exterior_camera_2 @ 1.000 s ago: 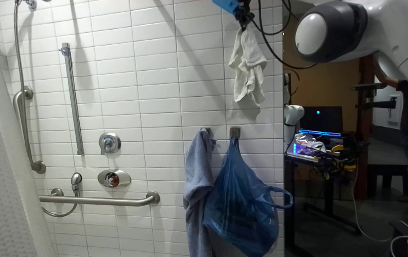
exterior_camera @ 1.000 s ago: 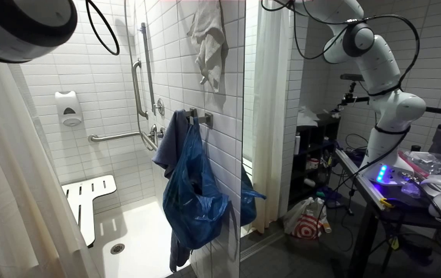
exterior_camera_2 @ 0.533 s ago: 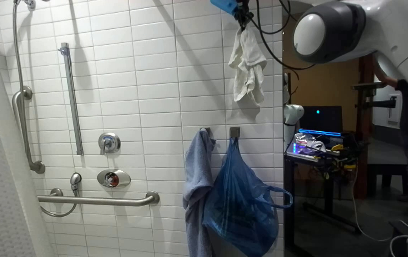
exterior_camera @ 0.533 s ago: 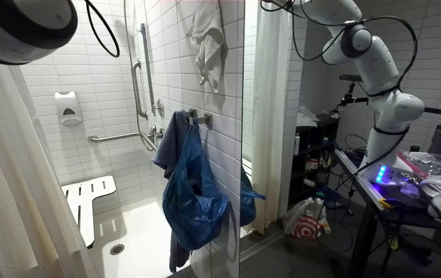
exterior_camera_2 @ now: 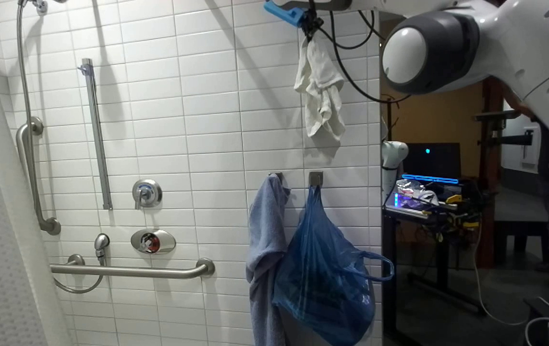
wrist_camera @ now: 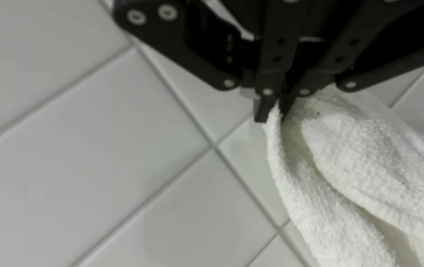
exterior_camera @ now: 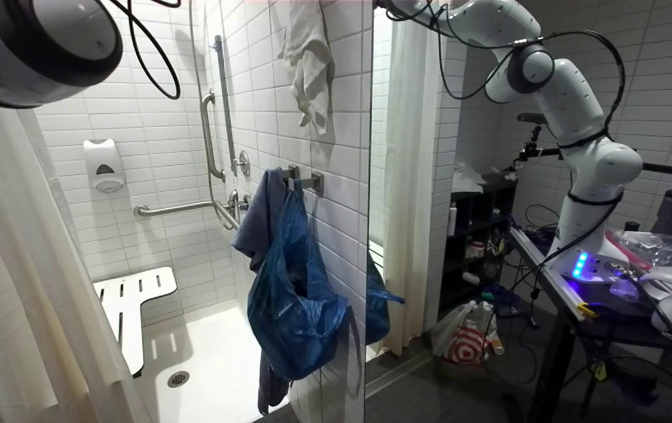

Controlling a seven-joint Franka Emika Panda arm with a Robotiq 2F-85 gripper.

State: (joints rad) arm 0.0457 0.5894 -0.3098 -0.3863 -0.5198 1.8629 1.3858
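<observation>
The end effector [wrist_camera: 275,111] is pinching a white terry washcloth [wrist_camera: 364,167]. Its two black fingers [wrist_camera: 262,112] are squeezed close together, with the top of the washcloth caught between them. The rest of the washcloth droops down in soft folds, and its bottom end hangs loose in the air. In both exterior views the washcloth is up high, in front of a white tiled wall [exterior_camera_2: 207,120]. It is hard to see whether it touches the wall. Below it, with a gap between, is a square metal hook [exterior_camera_2: 316,178]. A big blue plastic bag [exterior_camera_2: 324,274] hangs from that hook. A blue-gray towel [exterior_camera_2: 267,235] hangs right next to the bag, on a second hook [exterior_camera_2: 279,176].

The robot arm [exterior_camera_2: 543,43] comes in from the right edge of an exterior view. On the same wall there are a round shower valve [exterior_camera_2: 147,193] and, lower down, a long metal grab bar [exterior_camera_2: 130,271]. In an exterior view you can also see a pale shower curtain [exterior_camera: 30,235], a white shower seat [exterior_camera: 134,320] with slots, and a soap dispenser [exterior_camera: 104,165] above the seat. A tall mirror [exterior_camera: 406,176] shows the bottom of the arm standing on a desk [exterior_camera: 560,295].
</observation>
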